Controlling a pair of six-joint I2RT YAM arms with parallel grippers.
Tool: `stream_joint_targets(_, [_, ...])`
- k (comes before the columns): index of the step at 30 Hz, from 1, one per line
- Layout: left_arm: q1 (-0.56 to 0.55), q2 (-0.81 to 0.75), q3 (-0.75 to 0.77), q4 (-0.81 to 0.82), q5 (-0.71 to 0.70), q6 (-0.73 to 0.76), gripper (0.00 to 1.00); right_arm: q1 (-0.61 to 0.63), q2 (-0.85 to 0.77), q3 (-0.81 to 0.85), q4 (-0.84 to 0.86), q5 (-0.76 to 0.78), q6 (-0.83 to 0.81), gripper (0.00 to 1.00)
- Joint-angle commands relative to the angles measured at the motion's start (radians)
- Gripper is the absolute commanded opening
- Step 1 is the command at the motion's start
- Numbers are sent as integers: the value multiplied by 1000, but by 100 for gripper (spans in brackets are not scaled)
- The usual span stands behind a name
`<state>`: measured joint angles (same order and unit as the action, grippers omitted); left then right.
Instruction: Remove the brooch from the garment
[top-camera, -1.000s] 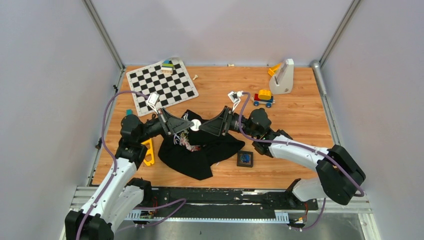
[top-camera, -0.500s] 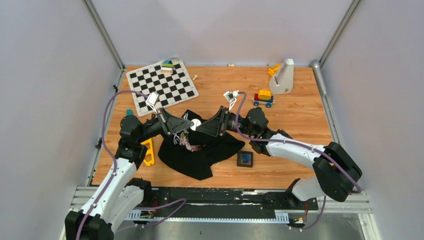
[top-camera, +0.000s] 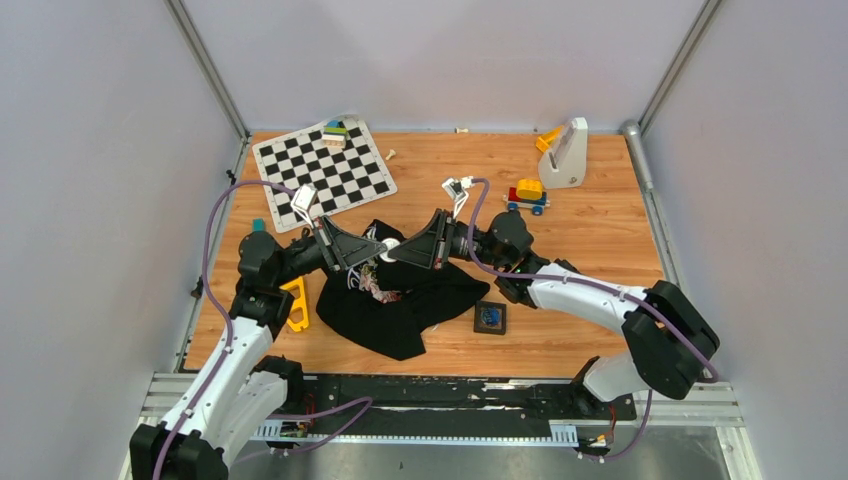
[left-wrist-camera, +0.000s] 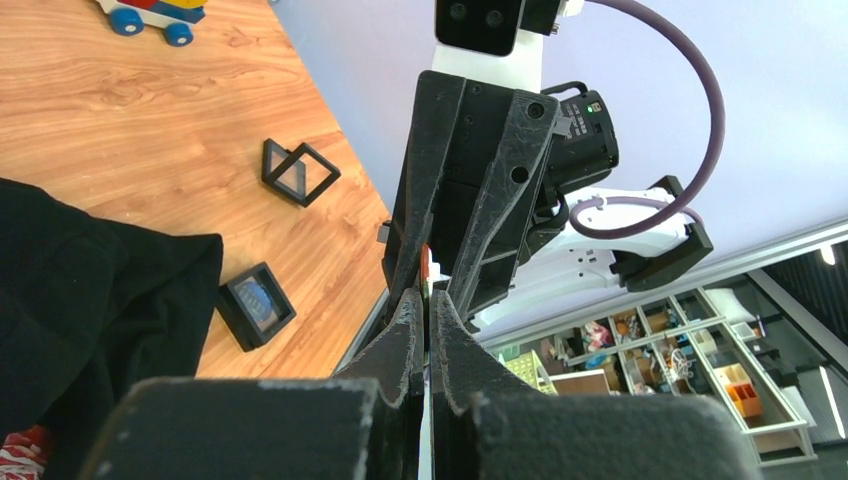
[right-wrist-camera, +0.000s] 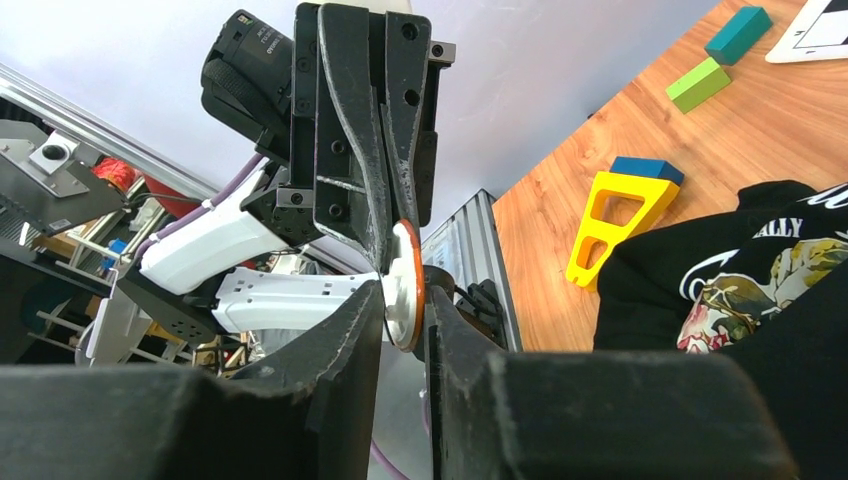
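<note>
Brooch (right-wrist-camera: 404, 282) pinched in left end effector (top-camera: 379, 250) above garment (top-camera: 400, 312), clear of fabric; right end effector (top-camera: 402, 252) freshly slid in and narrowed around same disc, firm clamp not yet discernible, so handover probably underway.

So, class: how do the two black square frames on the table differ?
The near frame lies flat by the black shirt and holds a blue disc. The far frame stands tilted, apart from the shirt, and looks empty, the table showing through. Both are black, square and small.
</note>
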<state>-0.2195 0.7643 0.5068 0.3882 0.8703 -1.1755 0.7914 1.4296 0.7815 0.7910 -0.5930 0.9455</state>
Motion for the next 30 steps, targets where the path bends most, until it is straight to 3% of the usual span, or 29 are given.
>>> stream_joint_targets(1, [6,-24,1,78,41,8,0,5,11,43,11,-1,11,21])
stream_joint_targets(19, [6,-100,-10,141,39,109,0,5,38,83,-116,-5,73,16])
stream_joint_targets(30, [6,-143,-4,109,15,153,0,3,34,70,-157,76,135,13])
